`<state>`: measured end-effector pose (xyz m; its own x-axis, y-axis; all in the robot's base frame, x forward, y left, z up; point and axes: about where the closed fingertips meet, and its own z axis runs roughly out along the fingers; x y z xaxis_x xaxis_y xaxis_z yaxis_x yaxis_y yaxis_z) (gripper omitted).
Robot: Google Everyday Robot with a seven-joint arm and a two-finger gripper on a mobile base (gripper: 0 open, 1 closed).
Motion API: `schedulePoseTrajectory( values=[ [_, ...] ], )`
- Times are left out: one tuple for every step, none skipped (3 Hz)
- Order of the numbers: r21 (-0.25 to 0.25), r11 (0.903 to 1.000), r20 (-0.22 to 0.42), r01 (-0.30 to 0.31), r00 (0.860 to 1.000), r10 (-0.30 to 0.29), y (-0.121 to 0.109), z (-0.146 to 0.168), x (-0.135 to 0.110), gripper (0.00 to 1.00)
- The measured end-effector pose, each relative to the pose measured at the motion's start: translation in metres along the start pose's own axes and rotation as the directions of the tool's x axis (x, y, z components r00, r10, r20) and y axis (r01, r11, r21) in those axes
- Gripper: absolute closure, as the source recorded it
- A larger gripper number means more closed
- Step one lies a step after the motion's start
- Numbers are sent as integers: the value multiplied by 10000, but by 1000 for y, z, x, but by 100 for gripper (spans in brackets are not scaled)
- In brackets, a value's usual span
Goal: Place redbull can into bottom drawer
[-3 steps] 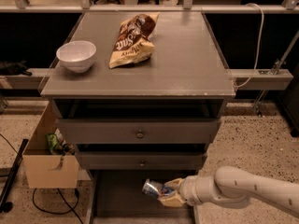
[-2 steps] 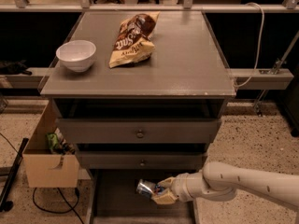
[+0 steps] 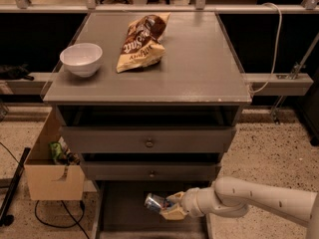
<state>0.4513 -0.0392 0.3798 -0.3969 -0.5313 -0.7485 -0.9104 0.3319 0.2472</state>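
- The gripper (image 3: 167, 207) is hanging low at the front of the cabinet, over the open bottom drawer (image 3: 123, 208), and it is reaching in from the right side.
- Its two fingers are closing around the redbull can (image 3: 154, 202) and are holding it at its right end.
- The redbull can is lying tilted in the grasp, almost on its side, with its shiny end pointing to the left. It is above the dark floor of the bottom drawer, just under the front of the middle drawer (image 3: 149, 172). I cannot tell if the can is touching the floor.
- The white arm (image 3: 259, 202) is coming in from the lower right corner and is stretching almost level toward the drawer.
- The top drawer (image 3: 148, 140) and the middle drawer are each showing a small round knob, and both are pulled out less far than the bottom one.
- On the grey cabinet top (image 3: 199, 63), a white bowl (image 3: 81, 59) is standing at the left, and a brown-and-yellow chip bag (image 3: 142, 41) is lying just beside it, toward the middle.
- A cardboard box (image 3: 52, 180) is standing on the floor to the left of the cabinet.
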Motion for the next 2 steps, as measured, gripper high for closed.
schedulePoseTrajectory(
  values=[
    [-269,9992,358,-297,9989,306,-9,27,28,100],
    [-487,9966,465,-664,9966,687,-20,54,63,100]
  ],
)
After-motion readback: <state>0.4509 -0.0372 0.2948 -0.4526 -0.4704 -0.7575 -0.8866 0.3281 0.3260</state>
